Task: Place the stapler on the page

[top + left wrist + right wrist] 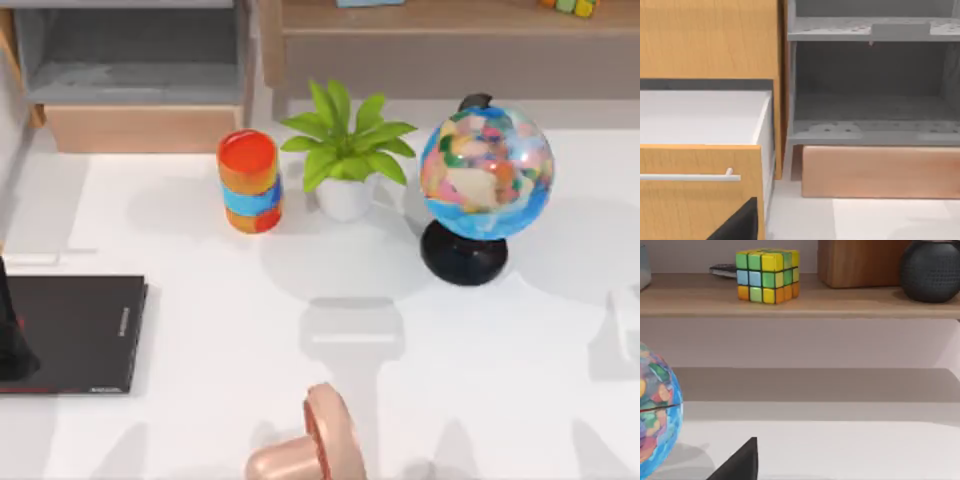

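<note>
The stapler (318, 447) is salmon pink and lies at the front edge of the table, near the middle, with no gripper near it. The page (75, 333) is a flat black sheet with small print along its edges, lying at the table's left side. A dark part of my left arm (12, 340) stands over the page's left edge. A dark wedge of the left gripper (740, 226) shows low in the left wrist view, facing a cabinet. A similar wedge of the right gripper (740, 463) shows in the right wrist view, beside the globe (655, 415).
At the back of the table stand a striped can (250, 181), a potted plant (345, 160) and the globe (485, 180). A grey shelf unit (130, 70) with a wooden drawer (700, 165) is at the back left. A wooden shelf (800, 300) holds a colour cube (767, 275).
</note>
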You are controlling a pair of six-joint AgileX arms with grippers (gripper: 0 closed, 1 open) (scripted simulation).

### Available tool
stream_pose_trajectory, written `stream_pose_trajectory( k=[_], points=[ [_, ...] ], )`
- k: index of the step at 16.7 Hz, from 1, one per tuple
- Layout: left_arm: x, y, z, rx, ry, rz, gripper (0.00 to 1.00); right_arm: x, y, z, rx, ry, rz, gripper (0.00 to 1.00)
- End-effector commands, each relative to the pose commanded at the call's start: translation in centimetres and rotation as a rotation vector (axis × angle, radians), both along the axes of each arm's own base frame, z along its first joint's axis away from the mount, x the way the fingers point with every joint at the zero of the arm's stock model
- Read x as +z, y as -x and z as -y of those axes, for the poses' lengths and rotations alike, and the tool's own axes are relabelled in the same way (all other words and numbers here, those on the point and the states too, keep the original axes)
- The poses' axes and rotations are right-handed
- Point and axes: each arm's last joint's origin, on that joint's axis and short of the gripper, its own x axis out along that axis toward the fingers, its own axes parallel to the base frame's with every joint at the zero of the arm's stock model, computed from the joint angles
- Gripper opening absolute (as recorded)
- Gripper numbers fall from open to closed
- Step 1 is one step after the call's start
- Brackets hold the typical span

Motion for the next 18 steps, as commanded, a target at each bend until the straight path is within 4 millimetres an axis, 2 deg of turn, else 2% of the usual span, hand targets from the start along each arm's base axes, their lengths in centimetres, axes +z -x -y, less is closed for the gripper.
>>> stream_pose_trajectory(
  k=[3,5,8,11,14,18],
  points=[
    [0.2,0.0,0.0,0.002,0.0,-0.005,1.0,0.0,0.0,0.0,0.0,0.0,0.0,1.0],
    [1.2,0.0,-0.1,0.011,0.0,-0.033,1.0,0.0,0.0,0.0,0.0,0.0,0.0,1.0],
    [4.1,-0.5,-0.4,0.036,0.003,-0.119,1.0,0.0,0.0,0.0,0.0,0.0,0.0,1.0],
    [8.2,-2.1,-0.9,0.072,0.01,-0.246,1.0,0.0,0.0,0.0,0.0,0.0,0.0,1.0],
    [12.7,-5.3,-1.8,0.114,0.023,-0.402,1.0,0.0,0.0,0.0,0.0,0.0,0.0,1.0],
    [17.4,-12.4,-4.0,0.17,0.05,-0.632,1.0,0.0,0.0,0.0,0.0,0.0,0.0,1.0]
  ],
)
